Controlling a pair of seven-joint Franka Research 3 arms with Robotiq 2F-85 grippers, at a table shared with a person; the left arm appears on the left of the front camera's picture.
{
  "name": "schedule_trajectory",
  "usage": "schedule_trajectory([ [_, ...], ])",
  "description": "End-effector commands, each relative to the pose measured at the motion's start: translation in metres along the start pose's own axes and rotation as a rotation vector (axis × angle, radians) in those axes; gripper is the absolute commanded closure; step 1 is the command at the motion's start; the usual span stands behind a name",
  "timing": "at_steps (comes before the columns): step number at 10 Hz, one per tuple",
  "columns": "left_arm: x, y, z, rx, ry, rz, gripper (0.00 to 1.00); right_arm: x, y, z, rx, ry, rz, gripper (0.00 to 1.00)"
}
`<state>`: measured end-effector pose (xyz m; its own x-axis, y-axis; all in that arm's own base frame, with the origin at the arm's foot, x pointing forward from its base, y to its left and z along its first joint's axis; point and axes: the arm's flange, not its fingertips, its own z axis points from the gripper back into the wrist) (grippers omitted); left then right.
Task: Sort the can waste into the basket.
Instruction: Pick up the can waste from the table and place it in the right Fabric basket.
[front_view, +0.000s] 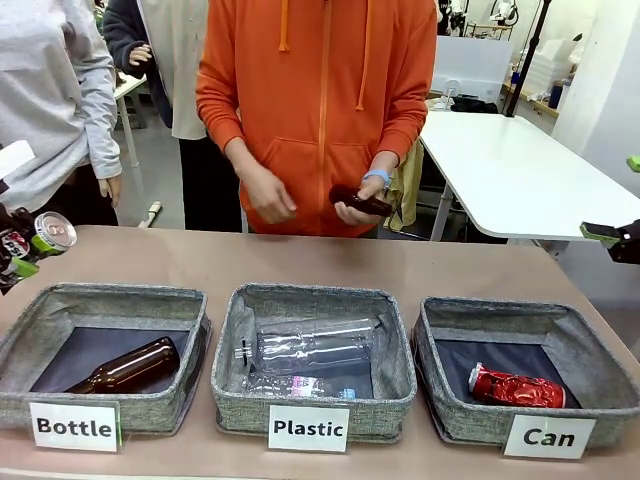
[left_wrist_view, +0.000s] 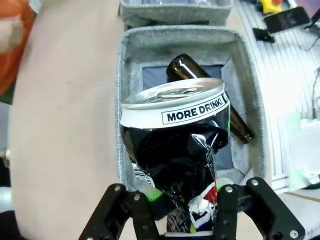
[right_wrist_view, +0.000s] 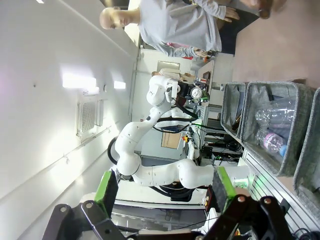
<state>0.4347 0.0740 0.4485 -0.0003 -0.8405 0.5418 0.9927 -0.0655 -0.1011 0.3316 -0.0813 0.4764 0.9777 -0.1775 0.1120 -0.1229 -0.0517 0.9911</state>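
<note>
My left gripper (front_view: 14, 252) is at the table's far left edge, shut on a crushed dark can (front_view: 42, 234) with a silver end. In the left wrist view the same can (left_wrist_view: 175, 135) is pinched between the fingers of the left gripper (left_wrist_view: 182, 202), above the "Bottle" basket (left_wrist_view: 131, 100). A shiny red crushed can (front_view: 515, 388) lies inside the grey basket (front_view: 497, 310) labelled "Can" at the right. My right gripper (front_view: 618, 200) hangs open and empty at the far right edge, off the table. Its green pads (right_wrist_view: 107, 187) stand wide apart.
A person in an orange hoodie stands at the far side holding a brown bottle (front_view: 360, 200) in one hand. The "Bottle" basket (front_view: 110, 300) holds a brown bottle (front_view: 128, 368). The "Plastic" basket (front_view: 312, 298) holds clear bottles (front_view: 310, 350). Bare table lies behind the baskets.
</note>
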Motion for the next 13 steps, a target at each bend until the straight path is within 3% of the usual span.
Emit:
schedule_trajectory([
  [1,0.001,-0.001,0.004,-0.01,0.022,-0.004,1.0,0.0,0.001,0.003,0.0,0.015,0.022,0.0],
  [2,0.0,0.0,0.0,0.0,0.0,0.0,1.0,0.0,0.001,0.003,0.0,0.015,0.022,0.0],
  [3,0.034,-0.012,-0.005,0.017,-0.025,-0.031,1.0,0.0,0.001,0.003,0.0,0.015,0.022,0.0],
  [5,0.122,-0.01,-0.007,0.007,0.054,-0.136,1.0,0.0,0.001,0.003,0.0,0.015,0.022,0.0],
  [7,0.162,0.001,-0.019,0.019,0.169,-0.101,1.0,-0.009,0.002,0.008,0.031,0.006,0.019,0.0],
  [8,0.156,0.004,-0.015,0.029,0.16,-0.086,1.0,-0.015,0.0,0.017,0.015,-0.04,0.037,0.0],
  [10,0.087,-0.01,0.034,0.078,0.108,0.027,1.0,-0.001,0.0,0.001,0.005,0.001,-0.001,0.0],
  [13,-0.04,-0.115,0.081,0.223,-0.045,0.256,1.0,-0.001,0.0,0.001,0.005,0.001,-0.001,0.0],
])
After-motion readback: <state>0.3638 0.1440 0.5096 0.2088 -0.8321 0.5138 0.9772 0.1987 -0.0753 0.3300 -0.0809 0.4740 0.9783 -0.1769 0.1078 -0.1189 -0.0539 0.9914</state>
